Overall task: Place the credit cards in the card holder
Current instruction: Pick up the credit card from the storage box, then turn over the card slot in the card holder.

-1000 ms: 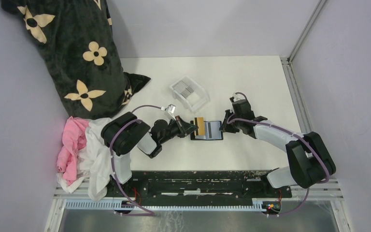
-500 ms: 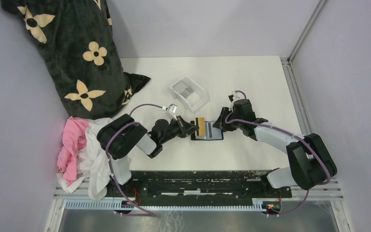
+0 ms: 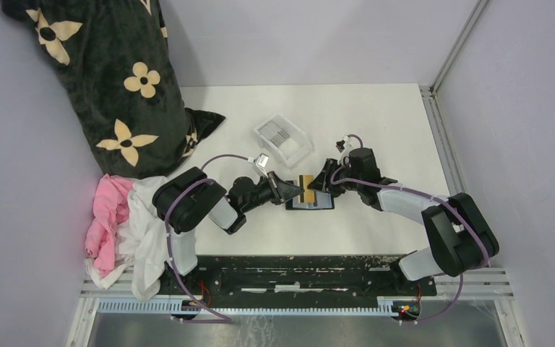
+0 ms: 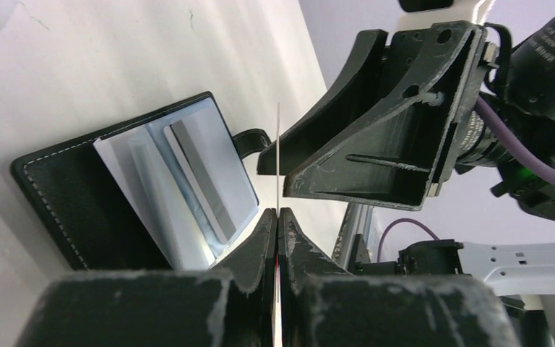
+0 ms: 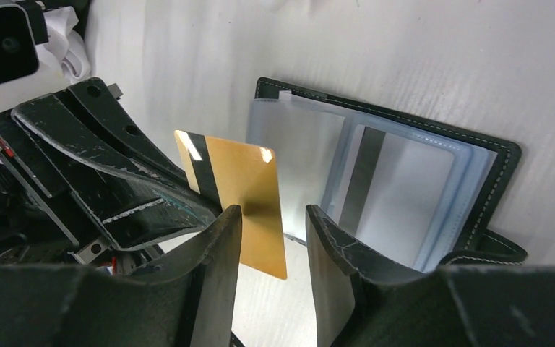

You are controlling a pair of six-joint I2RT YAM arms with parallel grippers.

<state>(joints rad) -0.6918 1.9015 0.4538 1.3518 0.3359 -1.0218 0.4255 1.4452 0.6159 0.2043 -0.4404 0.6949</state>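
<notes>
Now, a card handover in mid-air

Left pincer (image 4: 277, 217) is clamping the tan-orange card (image 5: 237, 189) upright over the open card holder (image 4: 50, 189) on the surface (image 3: 376, 116). Right pincer (image 5: 273, 217) is gaping around its edge. If the left lets go early, the card is likely dropping outside the slots.

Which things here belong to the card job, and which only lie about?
Job: gold card in the shut left gripper; open right gripper; card holder; grey cards in the tray.
Lying about: blanket; pink cloth; white cloth.
</notes>
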